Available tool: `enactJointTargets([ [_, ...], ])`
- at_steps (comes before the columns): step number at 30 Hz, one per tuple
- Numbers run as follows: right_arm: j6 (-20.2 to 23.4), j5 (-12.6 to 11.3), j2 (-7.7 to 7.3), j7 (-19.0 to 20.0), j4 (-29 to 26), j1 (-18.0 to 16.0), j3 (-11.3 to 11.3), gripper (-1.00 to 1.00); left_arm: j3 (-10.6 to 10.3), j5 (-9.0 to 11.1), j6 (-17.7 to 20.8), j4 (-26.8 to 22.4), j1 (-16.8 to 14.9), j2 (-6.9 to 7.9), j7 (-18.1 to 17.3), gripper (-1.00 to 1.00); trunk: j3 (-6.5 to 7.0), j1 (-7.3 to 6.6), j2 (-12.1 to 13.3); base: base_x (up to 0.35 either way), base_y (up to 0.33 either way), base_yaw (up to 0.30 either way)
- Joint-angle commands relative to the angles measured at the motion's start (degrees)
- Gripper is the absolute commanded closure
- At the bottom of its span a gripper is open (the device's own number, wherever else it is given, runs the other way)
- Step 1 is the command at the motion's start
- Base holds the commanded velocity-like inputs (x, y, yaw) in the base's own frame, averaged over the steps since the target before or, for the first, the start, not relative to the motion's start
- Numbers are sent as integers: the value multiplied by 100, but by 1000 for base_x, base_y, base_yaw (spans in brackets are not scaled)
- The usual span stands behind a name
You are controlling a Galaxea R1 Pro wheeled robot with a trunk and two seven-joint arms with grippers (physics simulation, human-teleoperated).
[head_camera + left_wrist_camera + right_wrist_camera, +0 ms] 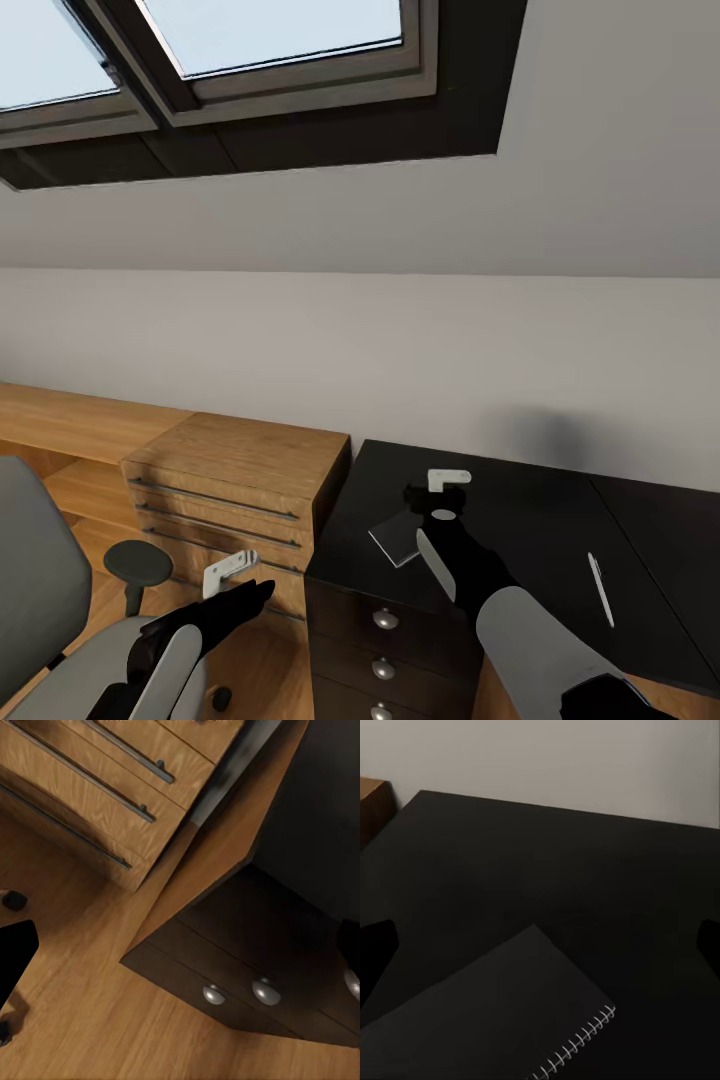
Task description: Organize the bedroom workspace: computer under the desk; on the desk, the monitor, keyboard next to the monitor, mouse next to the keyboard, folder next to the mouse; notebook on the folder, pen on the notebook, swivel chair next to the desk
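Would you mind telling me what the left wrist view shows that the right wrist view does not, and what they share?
Left wrist view alone: the light wooden chest's bar handles, the wood floor, and the round-knobbed drawers on the desk's front.
Right wrist view alone: the notebook lying flat on the desk top, its wire spiral visible, and the pale wall behind.
Both: the desk and the wooden chest.

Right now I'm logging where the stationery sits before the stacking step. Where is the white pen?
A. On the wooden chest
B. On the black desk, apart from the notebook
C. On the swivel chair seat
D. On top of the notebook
B. In the head view the pen lies on the bare top of the desk, with a stretch of desktop and the right arm between it and the notebook.
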Motion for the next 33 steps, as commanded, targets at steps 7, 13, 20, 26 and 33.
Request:
enactJointTargets([
  [7,269,-66,-6,6,4,-5,46,-100,-11,60,2,-7,-6,3,60,-100,-7,1,-4,204,0,0],
  [13,344,-68,-6,13,43,-6,51,-100,-11,61,1,-7,-5,-3,60,-100,-7,1,-4,311,0,0],
  [20,387,-68,2,18,206,-12,55,-100,-11,68,3,-7,-5,-2,52,-100,-7,1,-4,176,0,0],
  [26,713,-70,3,181,287,-13,41,-100,-5,68,11,-20,-3,4,51,-100,-7,1,-4,25,0,0],
  [33,877,-70,3,486,441,-19,30,-100,10,79,21,-164,-8,5,51,-100,-7,1,-4,3,0,0],
])
